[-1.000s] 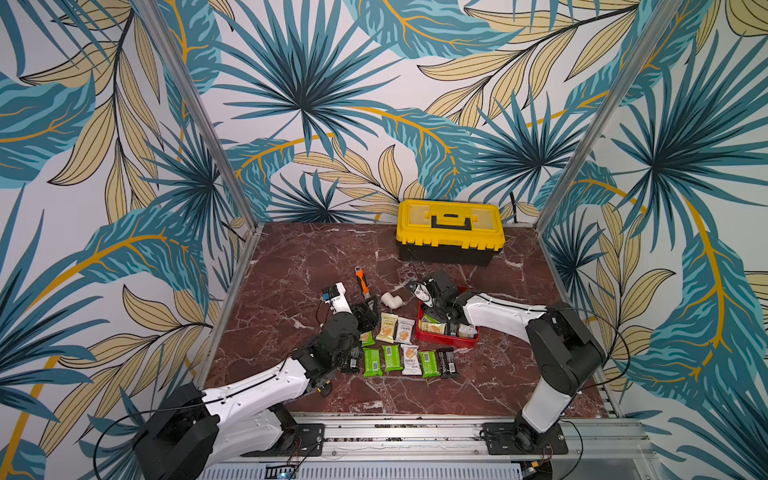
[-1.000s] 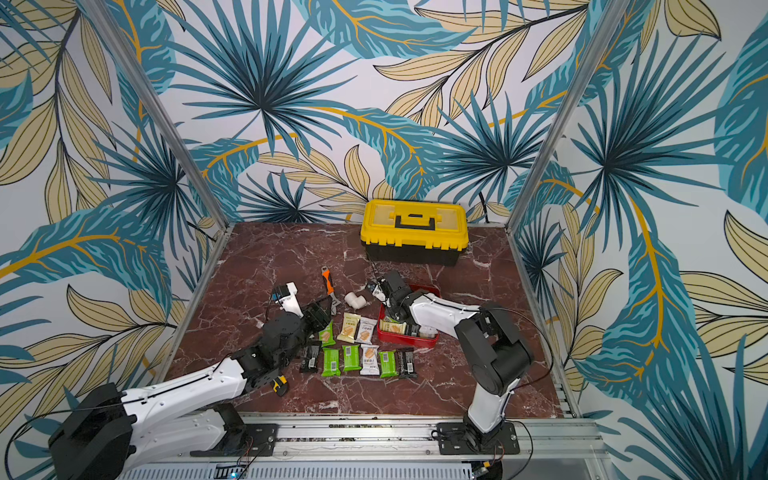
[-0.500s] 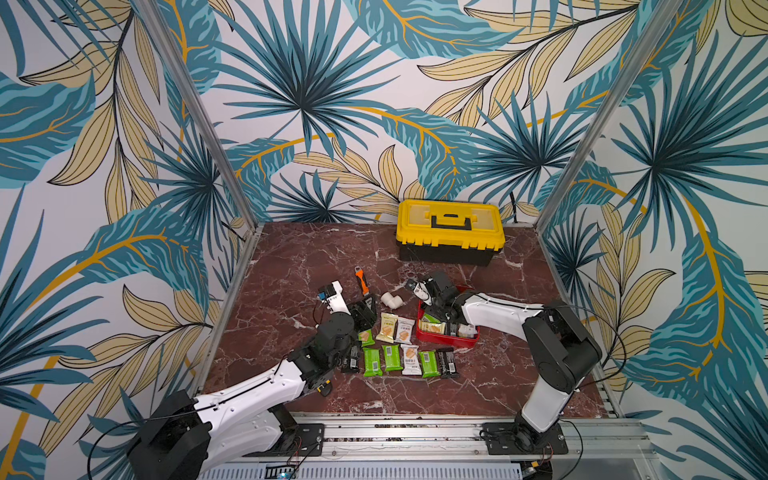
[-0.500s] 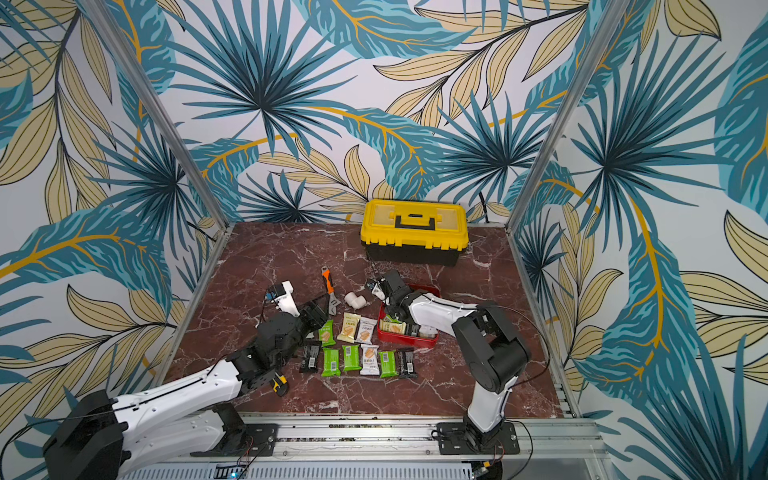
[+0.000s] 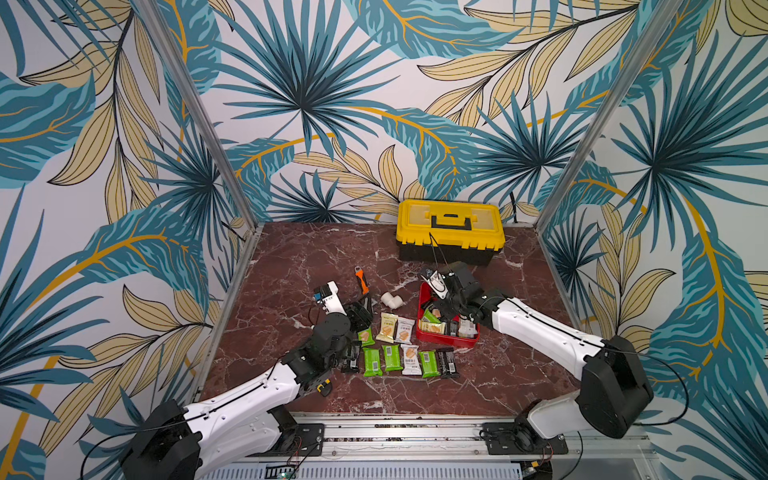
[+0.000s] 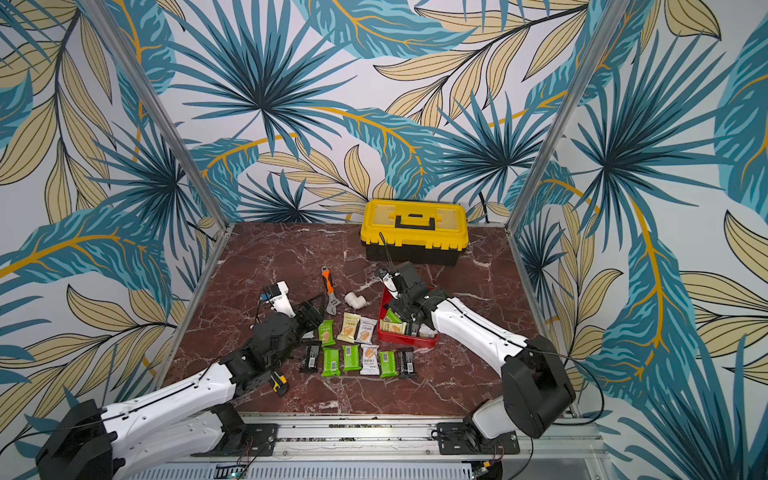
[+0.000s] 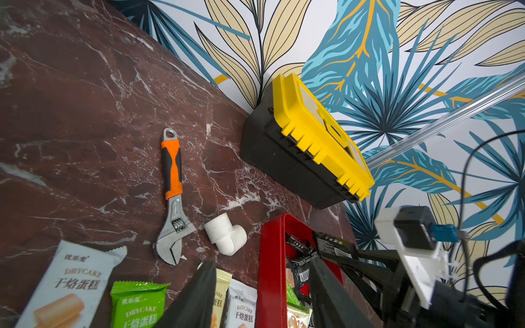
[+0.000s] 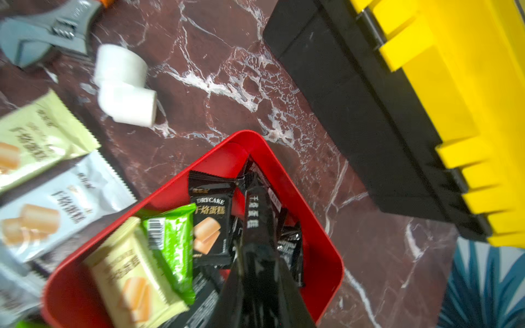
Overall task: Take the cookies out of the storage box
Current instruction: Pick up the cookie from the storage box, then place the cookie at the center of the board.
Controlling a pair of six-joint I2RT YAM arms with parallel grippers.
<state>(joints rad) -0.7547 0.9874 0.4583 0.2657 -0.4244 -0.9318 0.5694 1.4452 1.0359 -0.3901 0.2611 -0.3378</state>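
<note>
The red storage box (image 5: 446, 341) (image 6: 409, 338) sits right of centre with several cookies inside: a cream one (image 8: 133, 278), a green one (image 8: 170, 241) and black ones (image 8: 211, 224). My right gripper (image 8: 257, 250) (image 5: 444, 309) reaches into the box and is shut on a black cookie packet (image 8: 257, 215) that stands on edge between its fingers. More cookies (image 5: 392, 359) lie in two rows on the marble left of the box. My left gripper (image 7: 261, 262) (image 5: 362, 315) hovers open over those rows at their left end, holding nothing.
A yellow-and-black toolbox (image 5: 449, 232) (image 8: 426, 113) stands at the back, close behind the box. An orange-handled wrench (image 5: 362, 282) (image 7: 172, 176) and a white pipe elbow (image 5: 391, 300) (image 7: 225, 237) lie between the arms. Patterned walls close in three sides.
My right gripper has closed on the black packet inside the box. The left arm has hardly shifted and its jaws stay as they were.
</note>
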